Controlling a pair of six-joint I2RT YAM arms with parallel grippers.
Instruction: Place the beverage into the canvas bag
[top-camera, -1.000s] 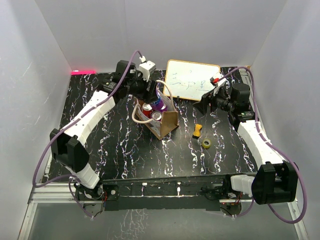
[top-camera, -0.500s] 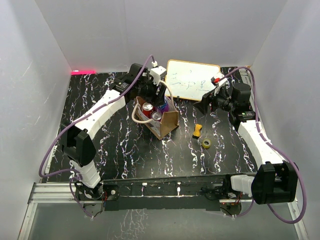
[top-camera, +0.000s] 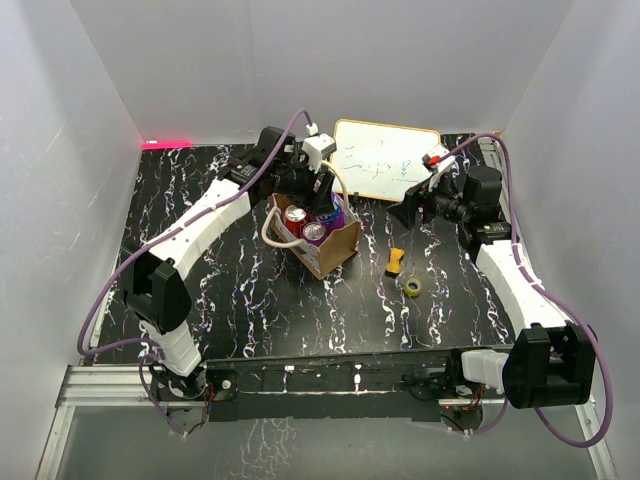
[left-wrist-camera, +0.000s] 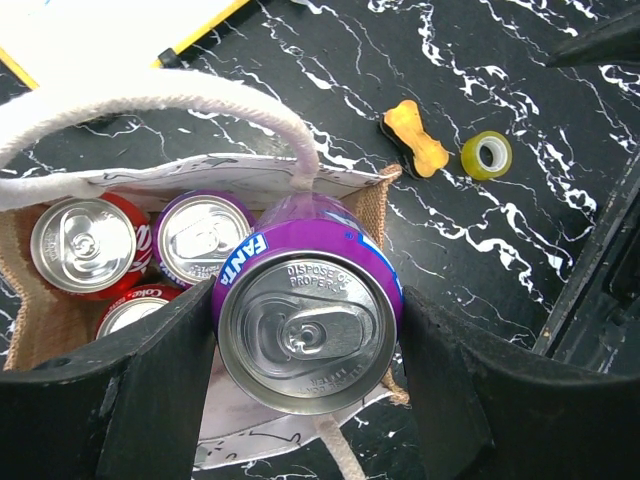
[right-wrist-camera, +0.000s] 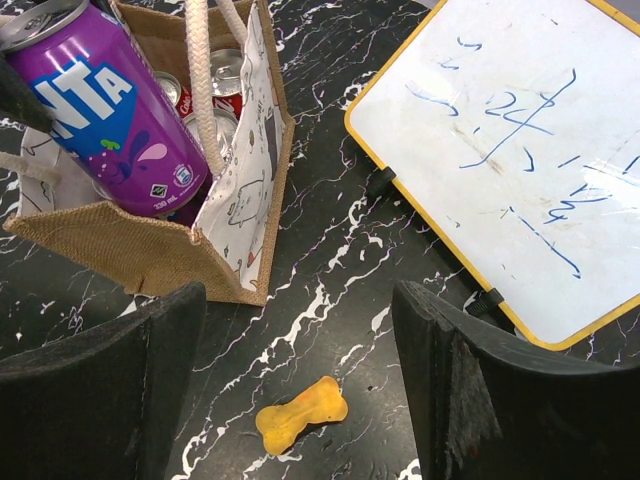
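Fingers (left-wrist-camera: 150, 400) of your left end effector (left-wrist-camera: 305, 385) pinch a purple can (left-wrist-camera: 308, 330) by its sides, high on the body. This is the closest thing in the left wrist view, seen from straight above.

Judge the can a stiff, thin-walled aluminium cylinder. The pull tab lies flat, so it is probably sealed, full and fairly heavy for its size. The painted wall looks smooth and might slip or turn in a weak squeeze, while a hard squeeze could dent it. A hold across the upper body, as now, seems the sound place.

The can is violet with white Fanta lettering on a blue patch, a small drawing low on its side, and a silver lid. In the right wrist view it leans. Its base is dipped inside the mouth of the canvas bag (right-wrist-camera: 150, 255), its top is above the rim, and its side is against a cream rope handle (right-wrist-camera: 200, 90).

The bag beneath is a boxy tan tote with one whitish side printed with little drawings. Its walls look soft and likely to shift if nudged. Inside stand two red cans (left-wrist-camera: 85, 245) and two purple cans (left-wrist-camera: 205, 235).

Beyond the bag, on the black marbled tabletop (left-wrist-camera: 520, 80), a yellow bone-shaped piece (left-wrist-camera: 418, 140) lies near a yellow tape roll (left-wrist-camera: 487, 155).

Farthest off, your right end effector (right-wrist-camera: 300, 330) hangs spread wide, holding nothing, beside a whiteboard (right-wrist-camera: 520, 150) with blue scribbles.
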